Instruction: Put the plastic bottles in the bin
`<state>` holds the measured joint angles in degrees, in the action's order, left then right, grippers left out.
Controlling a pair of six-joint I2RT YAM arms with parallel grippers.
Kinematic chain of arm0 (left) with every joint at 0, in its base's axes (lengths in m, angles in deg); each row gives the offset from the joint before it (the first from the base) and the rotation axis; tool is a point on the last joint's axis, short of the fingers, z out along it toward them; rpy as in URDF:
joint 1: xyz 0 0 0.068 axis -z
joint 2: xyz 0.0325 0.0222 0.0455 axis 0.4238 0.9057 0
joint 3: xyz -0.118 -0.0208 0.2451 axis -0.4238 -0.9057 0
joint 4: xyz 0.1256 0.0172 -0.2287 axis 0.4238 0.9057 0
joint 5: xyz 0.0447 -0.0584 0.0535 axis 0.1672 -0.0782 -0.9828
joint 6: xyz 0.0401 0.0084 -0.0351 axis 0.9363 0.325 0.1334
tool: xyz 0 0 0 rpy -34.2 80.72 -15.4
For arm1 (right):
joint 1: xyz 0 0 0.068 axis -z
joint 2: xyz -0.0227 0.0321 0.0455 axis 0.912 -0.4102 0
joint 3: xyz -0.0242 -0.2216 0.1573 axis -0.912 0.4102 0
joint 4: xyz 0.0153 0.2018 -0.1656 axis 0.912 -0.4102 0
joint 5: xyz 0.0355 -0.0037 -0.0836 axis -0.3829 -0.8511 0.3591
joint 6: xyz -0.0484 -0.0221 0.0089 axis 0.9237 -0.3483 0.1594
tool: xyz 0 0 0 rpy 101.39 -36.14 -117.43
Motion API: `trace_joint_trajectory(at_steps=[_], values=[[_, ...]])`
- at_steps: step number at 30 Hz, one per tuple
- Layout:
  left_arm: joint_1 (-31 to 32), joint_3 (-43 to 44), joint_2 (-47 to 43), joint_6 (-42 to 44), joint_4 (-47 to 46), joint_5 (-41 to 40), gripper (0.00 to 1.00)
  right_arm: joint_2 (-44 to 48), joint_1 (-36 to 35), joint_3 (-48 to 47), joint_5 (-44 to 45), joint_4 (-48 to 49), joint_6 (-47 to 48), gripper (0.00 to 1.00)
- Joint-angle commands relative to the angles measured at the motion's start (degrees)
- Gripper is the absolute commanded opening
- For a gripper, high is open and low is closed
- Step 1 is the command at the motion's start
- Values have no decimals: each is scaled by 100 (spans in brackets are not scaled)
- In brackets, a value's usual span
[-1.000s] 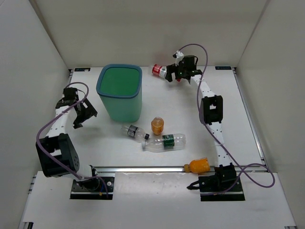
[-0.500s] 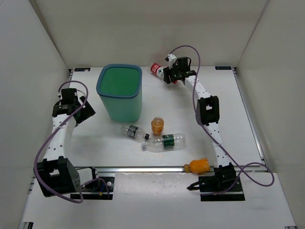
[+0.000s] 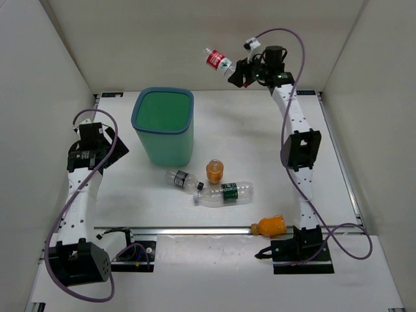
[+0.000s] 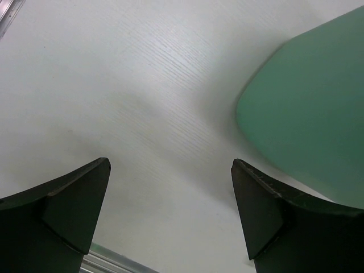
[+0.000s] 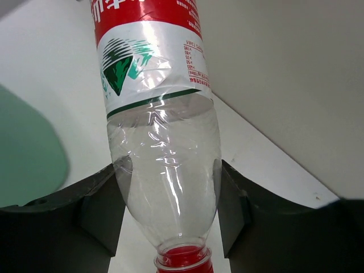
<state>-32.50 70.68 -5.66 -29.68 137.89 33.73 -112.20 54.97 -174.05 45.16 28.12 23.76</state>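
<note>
bottle [image 3: 216, 60]: red label, clear, seems empty, so light, thin-walled, slick; aloft, beyond and right of bin [image 3: 170, 146] | hold: clear shoulder near cap [image 5: 183, 263], gently | right gripper [image 3: 242, 72]: clamped there | left gripper [image 4: 170, 210]: wide open, empty, above tabletop [image 4: 114, 85]

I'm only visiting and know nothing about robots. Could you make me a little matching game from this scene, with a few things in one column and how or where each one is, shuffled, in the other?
Things:
A. red-label bottle
B. green-label bottle
C. bin
D. left gripper

States:
1. open, holding nothing
2. lying on its side on the table
3. held up off the table by the right gripper
4. standing upright, teal-green

Pairs: A-3, B-2, C-4, D-1.
</note>
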Motion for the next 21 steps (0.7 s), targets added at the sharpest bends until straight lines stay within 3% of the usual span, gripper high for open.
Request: trace_joint_trajectory(at_steps=[1, 5, 12, 14, 21], values=[[126, 207, -374, -130, -2, 164, 99, 1472, 246, 560, -1367, 422, -568, 47], [477, 241, -445, -174, -46, 288, 99, 2289, -139, 895, -1351, -42, -278, 47], [847, 619, -672, 2, 77, 244, 98, 2888, -887, 1598, -1377, 614, -1004, 49], [856, 646, -691, 54, 7, 279, 99, 2819, -1211, 1583, -1719, 958, -1332, 50], [1005, 725, -533, 353, 86, 454, 98, 1975, -2038, 913, -1659, 1679, -1825, 51]])
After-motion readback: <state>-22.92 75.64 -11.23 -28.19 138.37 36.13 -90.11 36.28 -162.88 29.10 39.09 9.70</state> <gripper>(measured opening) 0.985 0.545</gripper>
